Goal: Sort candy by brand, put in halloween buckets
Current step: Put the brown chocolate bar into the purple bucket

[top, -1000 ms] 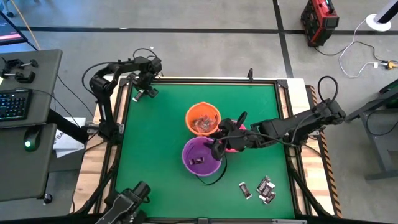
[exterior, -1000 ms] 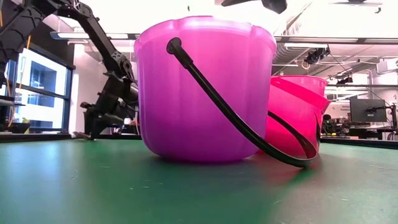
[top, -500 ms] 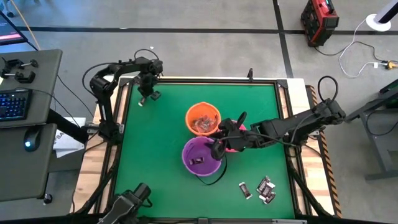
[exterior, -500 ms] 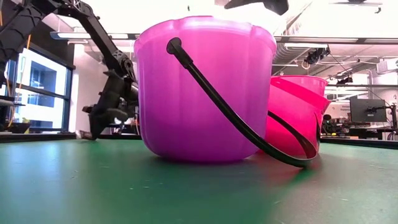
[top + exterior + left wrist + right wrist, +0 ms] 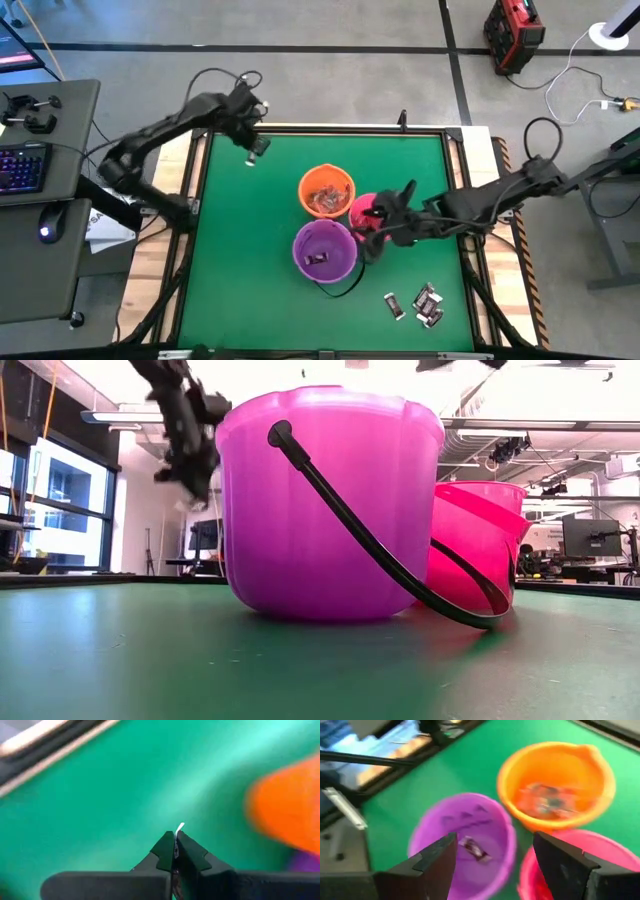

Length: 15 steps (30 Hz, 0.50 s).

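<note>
Three halloween buckets stand together mid-table: orange, pink and purple. The purple one's black handle droops onto the mat. The orange bucket holds several candy pieces, and the purple one holds one dark piece. Several dark loose candies lie near the front right. My left gripper is raised over the far-left part of the mat, shut on a thin pale sliver of candy wrapper. My right gripper hovers open over the pink and purple buckets with nothing between its fingers. My left gripper pinches a thin pale wrapper edge between its two fingertips. Only a sliver pokes out past the tips, and the rest of the piece is hidden by the fingers. It is lifted clear of the mat.
A raised dark frame borders the green mat. A desk with a keyboard stands off the table's left. Bare mat lies at the left and near side.
My left gripper was open and low at the mat's far-left corner. It shut there, then rose well clear of the mat and moved a little toward the orange bucket as the arm stretched out. My right gripper has moved a little toward the table's right edge, staying open.
</note>
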Available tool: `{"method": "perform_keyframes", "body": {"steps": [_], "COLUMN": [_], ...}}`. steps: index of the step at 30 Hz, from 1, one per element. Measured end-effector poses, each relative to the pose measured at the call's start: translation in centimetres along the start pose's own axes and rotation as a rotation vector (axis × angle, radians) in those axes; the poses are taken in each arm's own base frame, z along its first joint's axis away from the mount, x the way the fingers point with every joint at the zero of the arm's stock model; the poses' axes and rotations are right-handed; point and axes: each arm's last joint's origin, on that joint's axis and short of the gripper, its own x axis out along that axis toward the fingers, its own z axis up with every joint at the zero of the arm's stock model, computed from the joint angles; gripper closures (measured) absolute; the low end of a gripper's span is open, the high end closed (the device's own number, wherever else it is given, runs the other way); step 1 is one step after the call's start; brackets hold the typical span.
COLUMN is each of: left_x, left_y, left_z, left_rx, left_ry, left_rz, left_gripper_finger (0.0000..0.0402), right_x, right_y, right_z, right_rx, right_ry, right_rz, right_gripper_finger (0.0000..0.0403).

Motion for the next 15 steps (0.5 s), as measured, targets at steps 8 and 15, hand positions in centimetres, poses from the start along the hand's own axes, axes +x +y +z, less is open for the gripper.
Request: {"method": "perform_keyframes", "body": {"steps": [8,15], "left_x": [-5.3,-5.9], "left_y": [-11.9,-20.5], "left_z": [-8.2,-14.3], "left_rx": [0.081,0.213], "left_ry": [-0.303,-0.506], "left_rz": [-0.501,-0.751], "left_gripper_finger": [0.0401,0.0401], "right_x": [-2.3,-2.7], "right_y": [-1.5,-1.5], "right_z": [-2.5,-3.0], "right_rx": [0.012,-0.021], "right_ry": [0.062,0.079], "right_rz": [-0.197,-0.208], "right_gripper_finger": [0.0148,0.0148]}}
